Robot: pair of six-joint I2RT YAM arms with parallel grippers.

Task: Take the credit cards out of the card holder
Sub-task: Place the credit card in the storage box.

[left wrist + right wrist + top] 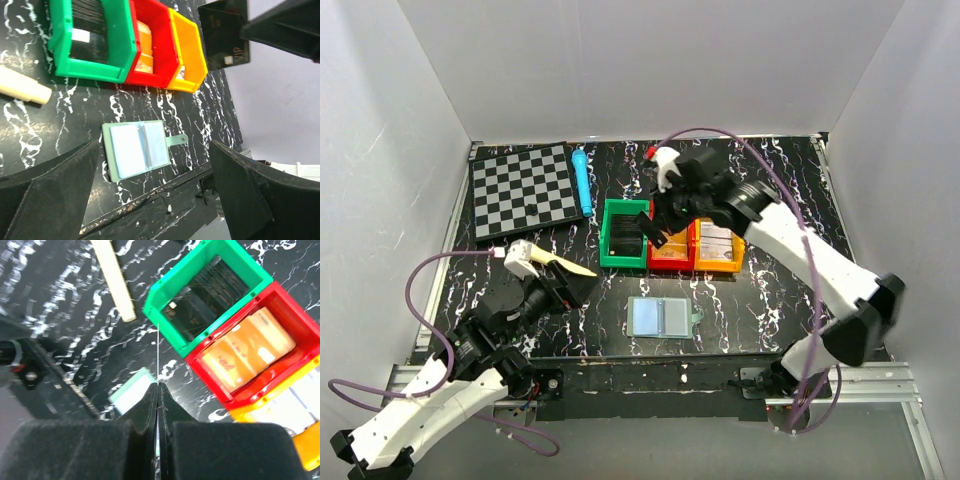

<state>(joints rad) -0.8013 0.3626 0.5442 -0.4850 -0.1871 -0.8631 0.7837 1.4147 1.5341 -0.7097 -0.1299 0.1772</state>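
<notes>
The card holder (662,317) lies open on the black marbled table, its two pale blue panels up and its tab to the right. It also shows in the left wrist view (136,150) and, partly behind the fingers, in the right wrist view (131,392). My right gripper (657,228) hovers over the bins, shut on a black credit card (222,35), which shows edge-on in its own view (158,355). My left gripper (575,285) is open and empty, left of the holder and above the table (155,145).
A green bin (623,232) with dark cards, a red bin (670,252) with orange cards and an orange bin (717,250) with pale cards stand in a row behind the holder. A chessboard (523,190), a blue toy microphone and a cream stick (548,260) lie on the left.
</notes>
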